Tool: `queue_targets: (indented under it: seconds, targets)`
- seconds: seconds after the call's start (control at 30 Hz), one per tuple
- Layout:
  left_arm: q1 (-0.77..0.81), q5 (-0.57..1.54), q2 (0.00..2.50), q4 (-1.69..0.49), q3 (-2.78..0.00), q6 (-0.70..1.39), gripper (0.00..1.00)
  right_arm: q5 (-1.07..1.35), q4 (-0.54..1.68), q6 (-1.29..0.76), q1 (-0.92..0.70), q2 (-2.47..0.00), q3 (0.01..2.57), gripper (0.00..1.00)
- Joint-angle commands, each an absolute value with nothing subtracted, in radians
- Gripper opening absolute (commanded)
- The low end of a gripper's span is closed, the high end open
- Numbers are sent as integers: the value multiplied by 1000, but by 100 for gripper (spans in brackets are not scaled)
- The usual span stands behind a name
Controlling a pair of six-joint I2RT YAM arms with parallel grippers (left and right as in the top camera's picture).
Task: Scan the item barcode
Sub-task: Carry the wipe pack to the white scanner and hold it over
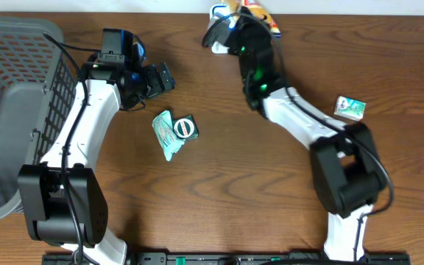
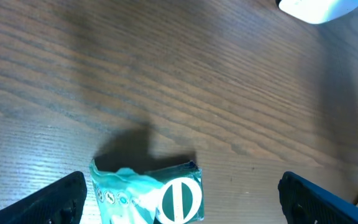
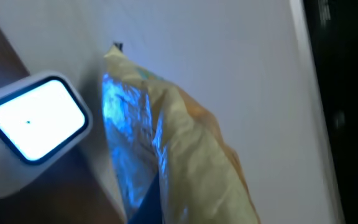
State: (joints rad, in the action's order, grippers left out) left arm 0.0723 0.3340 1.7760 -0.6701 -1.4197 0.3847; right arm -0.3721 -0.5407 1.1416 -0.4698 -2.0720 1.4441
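Wooden table, left end effector apart, right end effector clamped on yellow bag by scanner

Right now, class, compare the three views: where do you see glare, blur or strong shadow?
Overhead: evenly lit, no glare on the table. Left wrist: the teal packet throws a dark shadow on the wood just beyond it, and the far wood grain goes soft. Right wrist: the scanner window glows blown-out white, and the foil bag is blurred, with a blue sheen.

Mock shop checkout on a wooden table: barcode scanner, basket.
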Motion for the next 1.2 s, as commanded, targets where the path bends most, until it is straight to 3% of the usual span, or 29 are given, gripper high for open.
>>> queue_targets:
  seconds: [0.0,0.73,0.93,1.17]
  targets:
    - [68,326,1784,-669,-1419,371,98,-428,-596,1340,-485,-2088,1457,1]
    - [68,326,1784,-669,-1419,371,98,-474,-585,1336,-508,-2083,1457,1]
    - [68,326,1784,-669,-1419,371,97,-493,-513,1139,-510,-1999,1457,1]
    - [68,326,1784,-669,-1419,371,98,-369,-162,783,-475,-1765,1457,1]
